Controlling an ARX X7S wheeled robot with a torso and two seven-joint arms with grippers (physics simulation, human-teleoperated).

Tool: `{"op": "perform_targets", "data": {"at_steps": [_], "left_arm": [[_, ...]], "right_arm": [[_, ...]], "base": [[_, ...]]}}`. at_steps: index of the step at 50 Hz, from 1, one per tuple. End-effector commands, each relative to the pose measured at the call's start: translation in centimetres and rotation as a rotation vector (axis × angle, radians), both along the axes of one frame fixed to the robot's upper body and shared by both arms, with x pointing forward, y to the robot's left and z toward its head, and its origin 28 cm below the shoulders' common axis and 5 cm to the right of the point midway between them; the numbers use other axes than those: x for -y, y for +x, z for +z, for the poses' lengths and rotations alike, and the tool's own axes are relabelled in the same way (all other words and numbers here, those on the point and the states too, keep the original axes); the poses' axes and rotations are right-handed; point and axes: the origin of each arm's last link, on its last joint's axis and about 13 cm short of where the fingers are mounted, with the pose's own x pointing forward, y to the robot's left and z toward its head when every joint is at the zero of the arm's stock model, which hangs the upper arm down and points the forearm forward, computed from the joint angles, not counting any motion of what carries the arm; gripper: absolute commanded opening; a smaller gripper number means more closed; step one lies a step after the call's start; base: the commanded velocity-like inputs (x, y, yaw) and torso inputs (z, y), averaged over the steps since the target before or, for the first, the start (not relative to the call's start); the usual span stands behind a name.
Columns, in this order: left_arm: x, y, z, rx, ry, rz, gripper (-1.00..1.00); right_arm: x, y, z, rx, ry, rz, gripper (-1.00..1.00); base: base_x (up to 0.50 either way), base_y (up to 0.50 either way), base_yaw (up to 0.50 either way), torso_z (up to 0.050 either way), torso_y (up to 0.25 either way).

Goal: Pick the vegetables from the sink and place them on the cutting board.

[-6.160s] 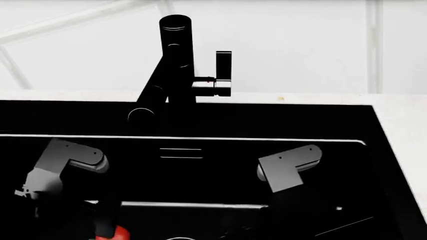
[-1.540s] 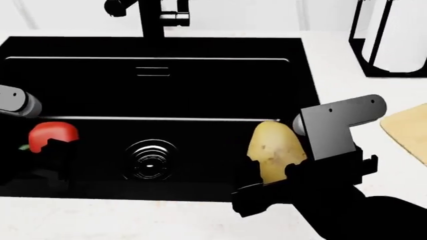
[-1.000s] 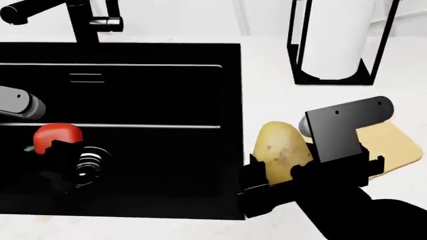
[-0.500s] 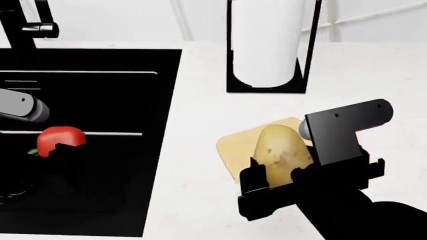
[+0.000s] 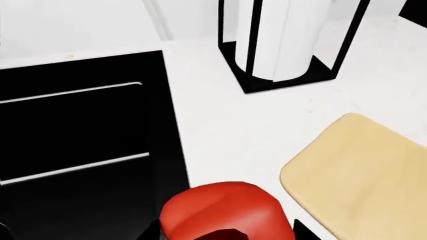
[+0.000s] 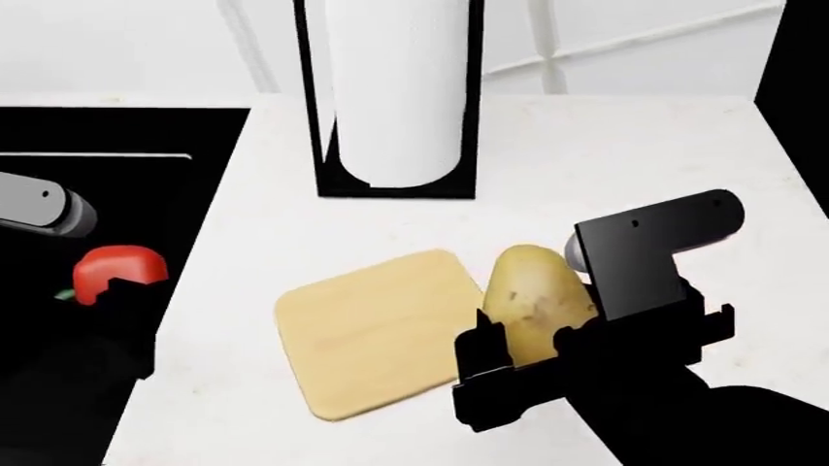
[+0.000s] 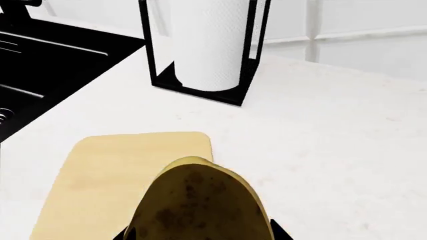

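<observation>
My right gripper (image 6: pixel 525 359) is shut on the tan speckled potato (image 6: pixel 534 296) and holds it above the counter at the right edge of the tan cutting board (image 6: pixel 369 330). The potato fills the near part of the right wrist view (image 7: pixel 200 207), with the board (image 7: pixel 113 170) below and beside it. My left gripper (image 6: pixel 111 306) is shut on the red bell pepper (image 6: pixel 116 269) over the black sink's (image 6: pixel 78 136) right side. In the left wrist view the pepper (image 5: pixel 227 212) sits between the jaws, the board (image 5: pixel 360 175) off to one side.
A black-framed white paper towel roll (image 6: pixel 395 92) stands on the white counter (image 6: pixel 609 165) behind the board. It also shows in the left wrist view (image 5: pixel 287 40) and the right wrist view (image 7: pixel 207 45). The sink's edge (image 5: pixel 170 130) runs beside the pepper.
The view has swung right: the sink slid off to the left and the board and towel roll came to the middle. Both grippers still hold their vegetables.
</observation>
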Motion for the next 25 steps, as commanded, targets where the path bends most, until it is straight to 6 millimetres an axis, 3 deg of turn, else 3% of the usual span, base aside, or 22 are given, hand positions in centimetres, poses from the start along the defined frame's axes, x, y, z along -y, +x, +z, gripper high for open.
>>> {"op": "perform_targets", "data": {"at_steps": [1, 9, 14, 17, 25], "left_arm": [[0.4, 0.2, 0.6, 0.013, -0.006, 0.005, -1.00], [-0.5, -0.4, 1.2, 0.021, 0.001, 0.003, -1.00], [0.4, 0.2, 0.9, 0.019, 0.002, 0.001, -1.00], [-0.2, -0.2, 1.0, 0.020, 0.002, 0.001, -1.00], [0.4, 0.3, 0.6, 0.019, 0.004, -0.011, -1.00]], "right_arm": [[-0.3, 0.4, -0.3, 0.013, -0.010, 0.015, -1.00], [-0.5, 0.6, -0.6, -0.027, -0.016, 0.003, -1.00], [-1.3, 1.4, 0.0, -0.060, -0.007, 0.046, -1.00], [-1.6, 2.1, 0.6, -0.067, -0.011, 0.060, -1.00], [-3.1, 6.1, 1.4, -0.141, -0.015, 0.070, -1.00]], "base": [[0.21, -0.19, 0.00, 0.000, 0.000], [0.18, -0.08, 0.00, 0.000, 0.003], [0.00, 0.00, 0.00, 0.000, 0.000], [0.00, 0.00, 0.00, 0.000, 0.003], [0.00, 0.00, 0.00, 0.002, 0.000]]}}
